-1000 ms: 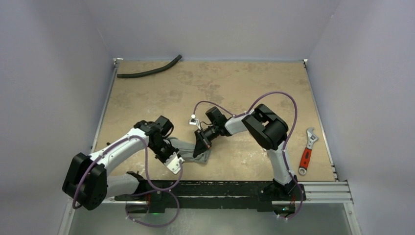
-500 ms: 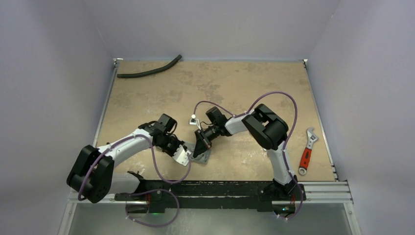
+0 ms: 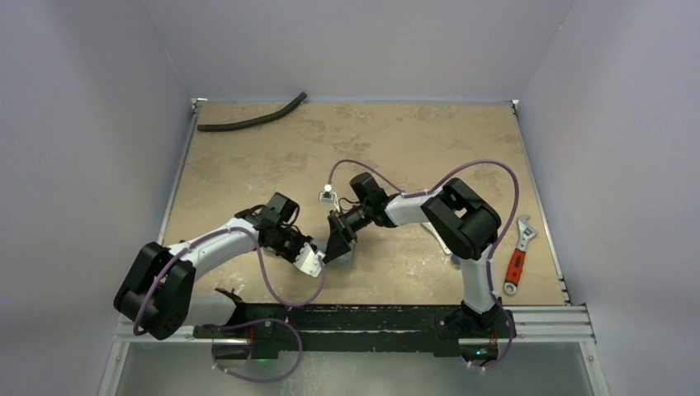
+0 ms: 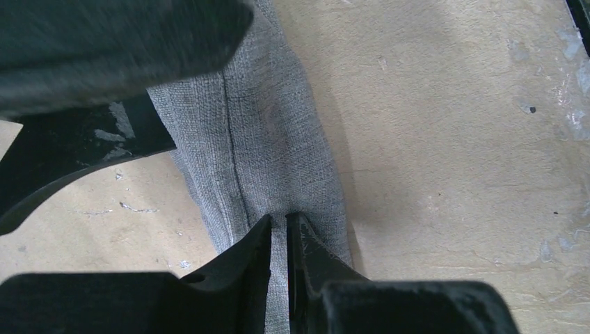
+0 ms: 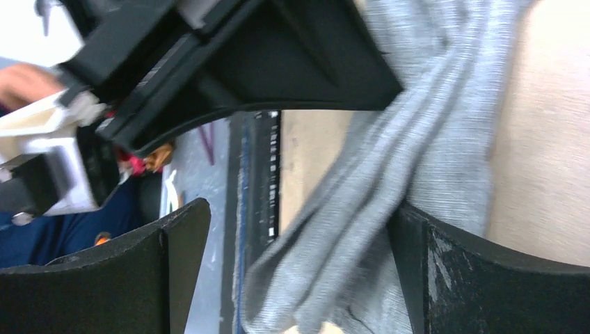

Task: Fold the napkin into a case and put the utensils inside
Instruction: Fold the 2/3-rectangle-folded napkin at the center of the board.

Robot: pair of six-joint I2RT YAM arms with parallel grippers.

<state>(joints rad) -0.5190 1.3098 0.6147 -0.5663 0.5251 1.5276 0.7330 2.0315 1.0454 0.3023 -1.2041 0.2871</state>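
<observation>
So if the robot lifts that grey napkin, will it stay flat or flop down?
Probably flop: the napkin bunches into soft folds where the left gripper pinches it. It looks thin, so it is likely light. Its rough weave probably won't slip easily.

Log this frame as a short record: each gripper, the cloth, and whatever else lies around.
left gripper: shut, pinching the grey cloth napkin
right gripper: open, jaws either side of the napkin
napkin state: bunched into a narrow strip, not a flat case
utensils: partly visible on the table by the right arm
red-handled metal wrench: far right, apart from both arms
long black curved hose: far left corner
</observation>
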